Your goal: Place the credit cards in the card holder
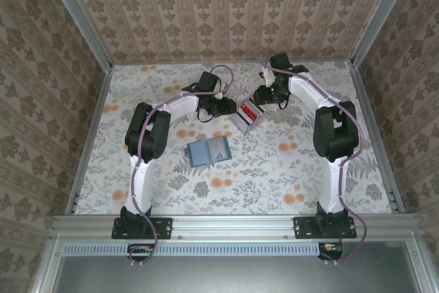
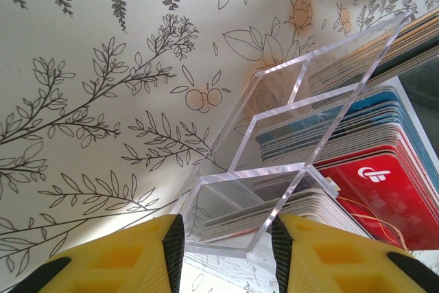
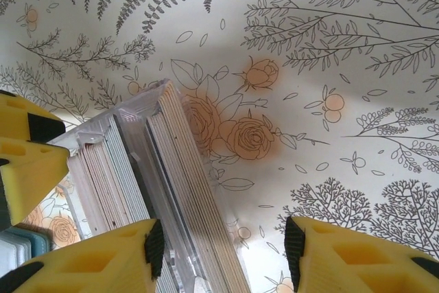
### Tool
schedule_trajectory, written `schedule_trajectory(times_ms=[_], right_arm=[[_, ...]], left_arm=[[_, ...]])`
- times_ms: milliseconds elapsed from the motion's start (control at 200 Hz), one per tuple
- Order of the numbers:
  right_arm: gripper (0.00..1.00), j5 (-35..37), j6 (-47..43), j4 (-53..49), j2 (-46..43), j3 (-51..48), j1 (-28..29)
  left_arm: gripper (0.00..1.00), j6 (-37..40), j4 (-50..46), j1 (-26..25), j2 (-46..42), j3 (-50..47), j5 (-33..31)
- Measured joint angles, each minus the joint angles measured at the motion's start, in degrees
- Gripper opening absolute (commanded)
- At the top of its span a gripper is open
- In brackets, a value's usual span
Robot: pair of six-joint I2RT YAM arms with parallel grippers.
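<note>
Picking is the step in hand: the left gripper (image 2: pixel 227 239) holds the end of the clear acrylic rack (image 2: pixel 274 175) holding the credit cards (image 2: pixel 387 184) and the right gripper stands open and empty at it, so next the right one must pinch a single card for the open teal card holder (image 1: pixel 208 150) lying nearby.
</note>
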Motion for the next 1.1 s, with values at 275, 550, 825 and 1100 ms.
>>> schedule_trajectory(times_ms=[275, 550, 825, 1100], right_arm=[[0.52, 0.07, 0.02, -0.02, 1.99, 0.0, 0.31], [0.5, 0.44, 0.04, -0.04, 2.32, 0.0, 0.24], [0.49, 0.5, 0.09, 0.02, 1.46, -0.35, -0.15], [0.47, 1.68, 0.55, 0.07, -0.52, -0.9, -0.85]], left_arm=[[0.4, -0.02, 0.22, -0.04, -0.11, -0.22, -0.02], [0.4, -0.04, 0.92, -0.04, -0.28, -0.74, -0.02], [0.4, -0.11, 1.18, -0.04, -0.33, -0.92, -0.02], [0.4, -0.24, 1.95, -0.07, -0.74, -1.7, -0.04]])
